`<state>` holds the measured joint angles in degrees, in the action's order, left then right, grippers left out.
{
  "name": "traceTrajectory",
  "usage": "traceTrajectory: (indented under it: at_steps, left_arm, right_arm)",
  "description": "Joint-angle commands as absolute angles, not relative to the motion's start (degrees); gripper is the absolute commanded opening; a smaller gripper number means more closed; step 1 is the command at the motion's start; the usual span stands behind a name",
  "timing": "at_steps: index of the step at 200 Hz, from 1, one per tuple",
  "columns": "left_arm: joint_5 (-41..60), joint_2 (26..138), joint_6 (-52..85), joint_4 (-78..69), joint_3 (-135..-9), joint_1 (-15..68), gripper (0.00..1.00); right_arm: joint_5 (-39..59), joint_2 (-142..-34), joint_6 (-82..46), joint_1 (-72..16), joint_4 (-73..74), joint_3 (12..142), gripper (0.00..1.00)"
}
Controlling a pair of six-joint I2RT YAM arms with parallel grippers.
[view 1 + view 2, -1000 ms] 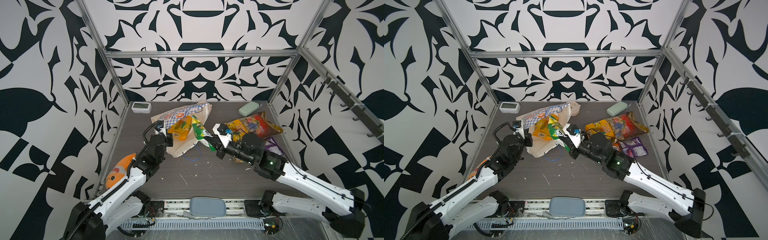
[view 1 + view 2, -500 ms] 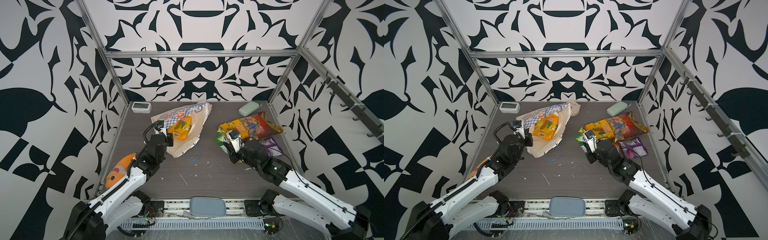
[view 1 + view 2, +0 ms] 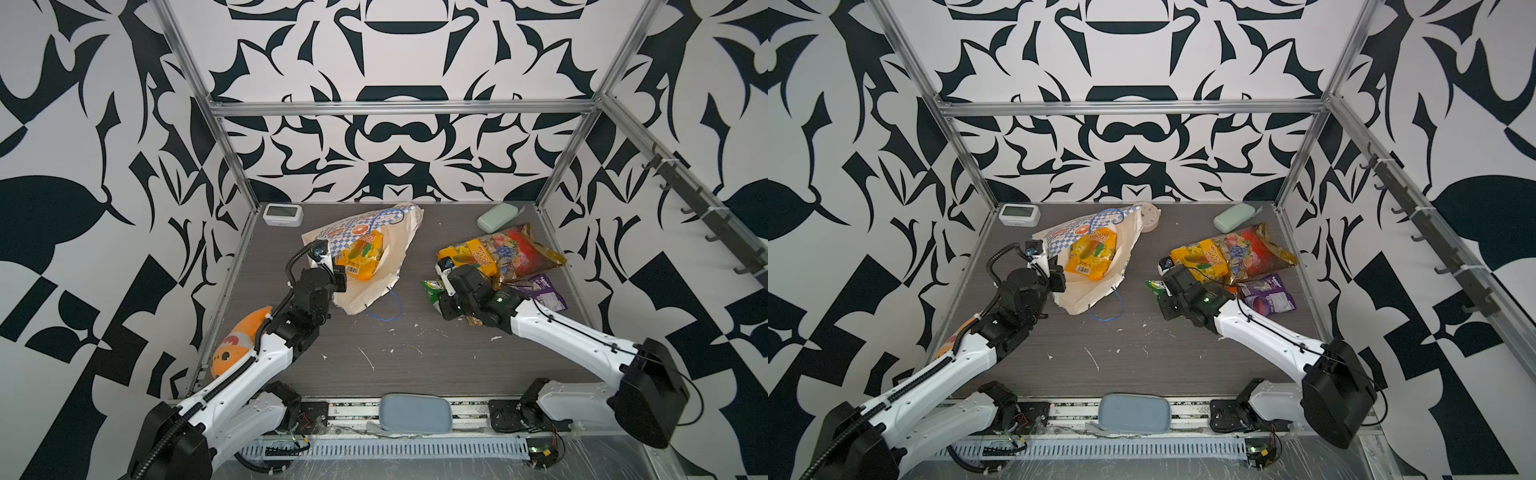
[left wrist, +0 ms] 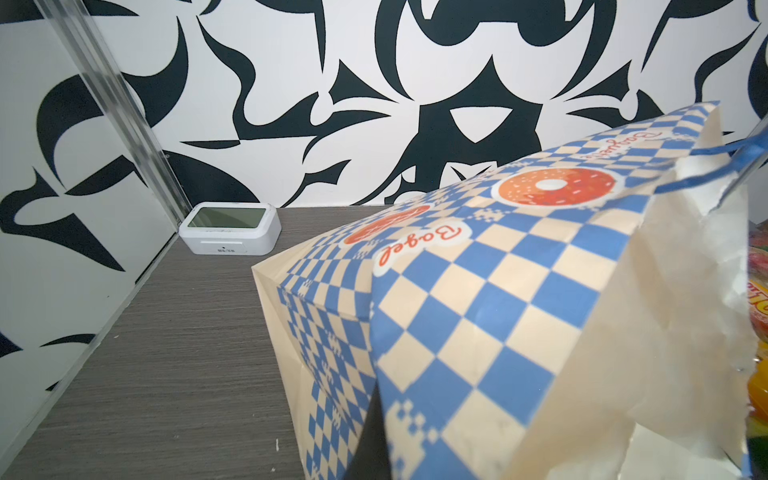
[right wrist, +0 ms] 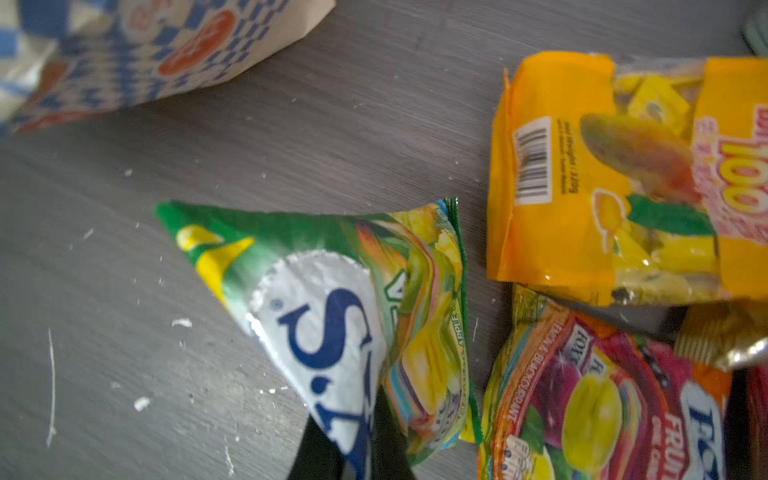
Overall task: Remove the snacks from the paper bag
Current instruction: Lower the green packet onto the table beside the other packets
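Table (image 3: pixel 415 353): dark wood-grain surface, flecked with small white scraps.

Paper bag (image 3: pixel 399 249): lies on its side at the rear left of the table, its checked band towards the back wall and its mouth facing the middle. One blue cord handle trails onto the table in front of it. The left gripper (image 3: pixel 1057 278) is clenched on the bag's near edge; the left wrist view shows the paper right against the camera.

Clear candy pack (image 3: pixel 515 251): flat on the table at the rear right, out of the bag.

Plush fish (image 3: pixel 237 345): against the left wall, beside the left arm.

First yellow-orange packet (image 3: pixel 361 257): lies in the bag's open mouth, on the cream paper.

Second yellow-orange packet (image 3: pixel 465 255): out of the bag, overlapping the clear candy pack's left end.

Purple packet (image 3: pixel 544 289): on the table just in front of the clear candy pack.

Pink-orange packet (image 5: pixel 602 395): on the table, largely hidden under the right arm in both top views.

Green-yellow packet (image 5: pixel 332 299): out of the bag, pinched at one corner by the right gripper (image 5: pixel 345 405), just beside the pink-orange packet. Whether it touches the table cannot be told.

Mint case (image 3: pixel 496 217): rear right corner.

White display unit (image 3: pixel 282 214): rear left corner.
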<state>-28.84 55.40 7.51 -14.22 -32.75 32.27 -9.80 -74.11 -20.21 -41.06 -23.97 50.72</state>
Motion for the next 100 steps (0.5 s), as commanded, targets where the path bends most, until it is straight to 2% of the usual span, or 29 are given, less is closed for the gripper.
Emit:
traceTrajectory:
  at_steps: [1,23,73,100]
  left_arm:
    - [-28.64,56.0,7.94,-14.66,-34.21,32.39,0.0]
    - [-28.37,56.6,7.92,-15.44,-34.13,32.34,0.0]
    - [-28.73,55.18,7.17,-14.83,-34.0,32.3,0.0]
    - [-28.91,54.88,7.21,-15.22,-33.24,32.34,0.0]
  right_arm:
    - [-20.57,-75.01,-37.51,-42.85,-27.07,55.77,0.0]
    - [-26.45,-77.85,-45.55,-45.55,-28.36,56.73,0.0]
    - [-35.28,-87.81,-51.68,-50.95,-39.84,67.68,0.0]
    - [-34.92,-91.75,-53.8,-51.34,-42.3,69.47,0.0]
